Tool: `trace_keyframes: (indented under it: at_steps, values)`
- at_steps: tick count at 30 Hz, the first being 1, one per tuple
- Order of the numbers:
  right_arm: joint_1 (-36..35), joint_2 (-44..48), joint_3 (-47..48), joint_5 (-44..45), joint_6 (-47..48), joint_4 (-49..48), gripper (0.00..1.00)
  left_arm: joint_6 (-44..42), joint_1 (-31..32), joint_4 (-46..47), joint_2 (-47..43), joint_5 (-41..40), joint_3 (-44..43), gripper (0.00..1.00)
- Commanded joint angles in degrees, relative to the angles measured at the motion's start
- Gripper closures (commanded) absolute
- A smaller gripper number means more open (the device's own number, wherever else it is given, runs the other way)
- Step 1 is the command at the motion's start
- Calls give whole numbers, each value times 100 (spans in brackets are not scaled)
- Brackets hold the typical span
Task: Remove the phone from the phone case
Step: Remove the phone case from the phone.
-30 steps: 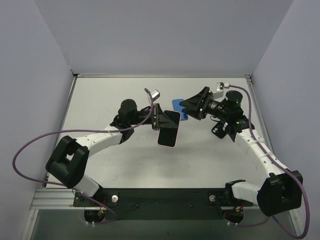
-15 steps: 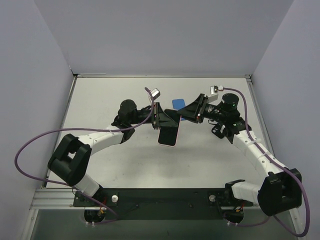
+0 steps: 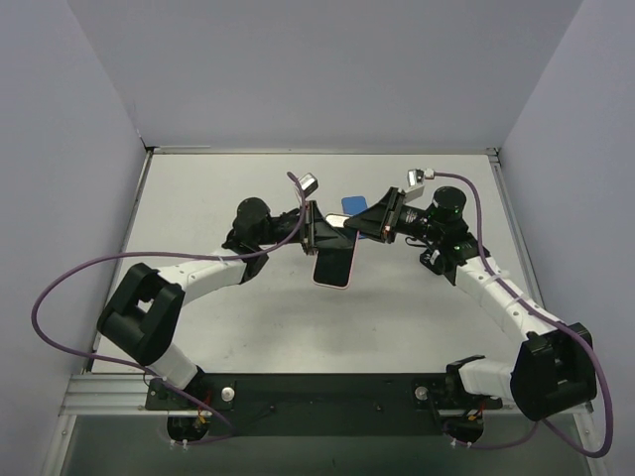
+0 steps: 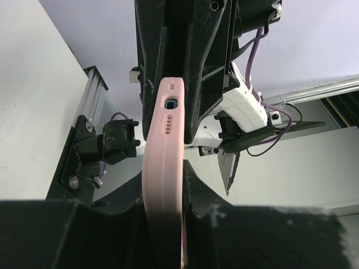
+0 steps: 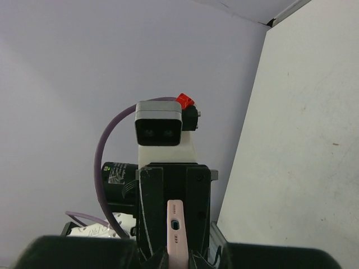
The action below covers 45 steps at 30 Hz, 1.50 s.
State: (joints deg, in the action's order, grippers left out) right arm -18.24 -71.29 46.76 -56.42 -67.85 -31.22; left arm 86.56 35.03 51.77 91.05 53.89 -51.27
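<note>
Both claws hold the pink phone case [image 4: 162, 168] over the middle of the worktop [image 3: 397, 317], the left claw [image 3: 322, 238] closed on it from the left and the right claw [image 3: 359, 226] closed on it from the right, with the dark phone [image 3: 334, 262] seated inside.

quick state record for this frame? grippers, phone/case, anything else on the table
left gripper: shut on pink phone case, holding it above the table
right gripper: at the case's other end, fingers either side; grip unclear
phone: in the case, dark screen facing the top camera
other: blue object on the table behind the grippers
</note>
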Motion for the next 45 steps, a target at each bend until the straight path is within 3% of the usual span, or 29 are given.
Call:
trace_keyframes:
  at_steps: [1,2,3,8,12,13,15,16,19,22,23,24,25,31,34,45]
  values:
    - [92,343,-194,386,-289,-279,100,-166,39,589,-130,43,-279,63]
    - [136,361,-203,439,-298,-236,100,-166,39,589,-140,34,-174,45]
    - [197,378,-177,491,-307,-218,100,-158,39,641,-166,8,-112,37]
    - [216,282,34,606,-299,-174,100,324,39,1343,-70,-27,231,31]
    - [224,221,131,633,-307,-226,100,598,48,1906,27,-80,433,39]
    - [224,212,131,633,-325,-252,100,616,57,1925,36,-98,451,49]
    - [233,203,114,650,-334,-306,100,625,57,1899,45,-159,477,59]
    - [224,203,114,641,-342,-305,100,625,57,1890,71,-159,468,82]
    - [224,185,122,641,-299,-262,100,765,66,2065,185,-116,407,100]
    - [259,176,149,615,-412,-183,97,853,66,2188,212,-159,416,100]
    - [303,185,140,624,-474,-174,85,810,66,2171,194,-194,450,100]
    - [321,211,36,728,-535,-200,63,766,66,2093,168,-238,459,100]
    - [356,299,-44,799,-797,-348,60,722,57,2057,133,-247,468,100]
    - [585,326,-738,880,-2134,-2086,61,598,66,1942,36,-300,521,100]
    - [576,264,-774,835,-2434,-2423,64,590,57,1925,10,-309,512,100]
    - [558,545,-642,659,-1661,-1501,64,598,40,1933,-17,-432,530,100]
